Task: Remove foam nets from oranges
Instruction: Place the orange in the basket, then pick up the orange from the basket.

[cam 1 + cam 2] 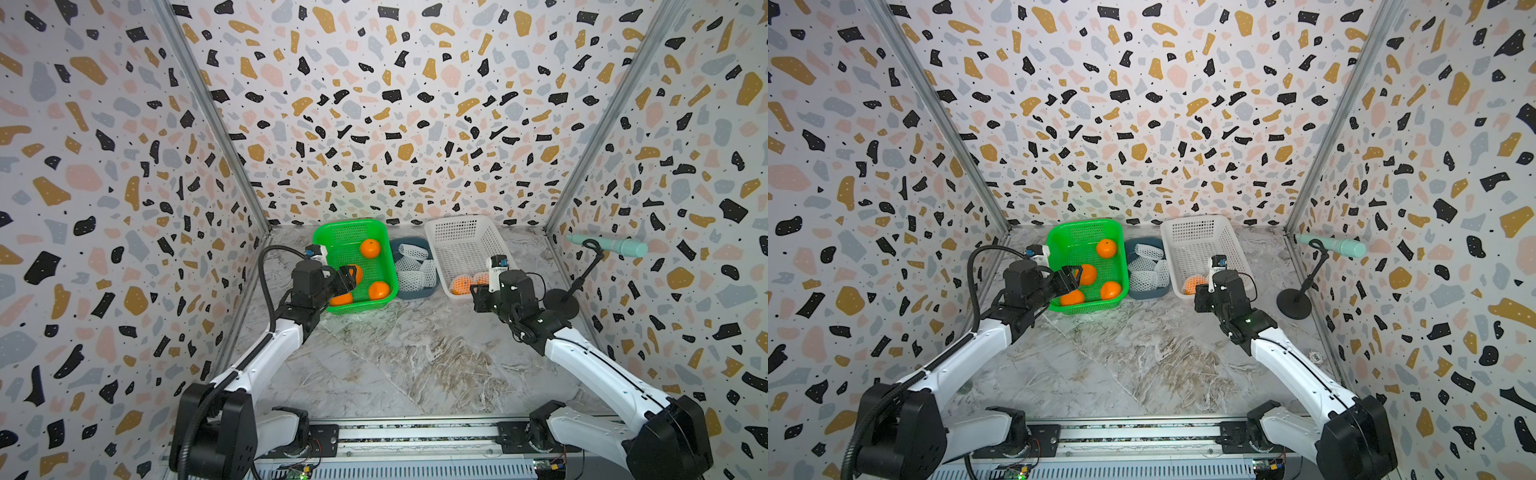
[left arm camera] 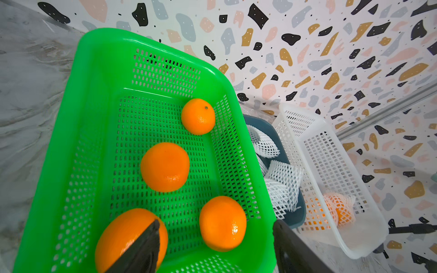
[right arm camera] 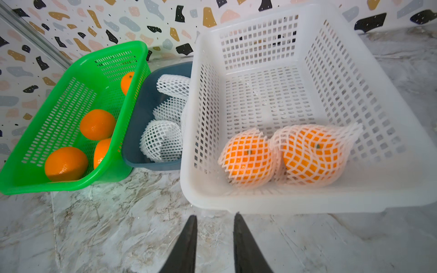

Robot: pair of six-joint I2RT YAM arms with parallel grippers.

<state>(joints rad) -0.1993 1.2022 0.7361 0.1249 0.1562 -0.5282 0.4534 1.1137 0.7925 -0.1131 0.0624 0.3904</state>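
Several bare oranges (image 2: 165, 166) lie in the green basket (image 1: 324, 237) at the back left. My left gripper (image 2: 216, 222) hovers open over that basket's near end, one finger in front of an orange (image 2: 127, 236) and holding nothing. Two oranges wrapped in white foam nets (image 3: 247, 157) (image 3: 312, 153) sit at the near end of the white basket (image 3: 283, 203). My right gripper (image 3: 215, 215) is just in front of that basket's near rim, above the marble table. Its jaws stand narrowly open with nothing between them.
A blue-grey bin (image 1: 415, 293) between the two baskets holds several empty foam nets (image 3: 162, 139). A black microphone stand (image 1: 561, 301) with a teal microphone (image 1: 606, 245) stands at the right wall. Patterned walls enclose three sides.
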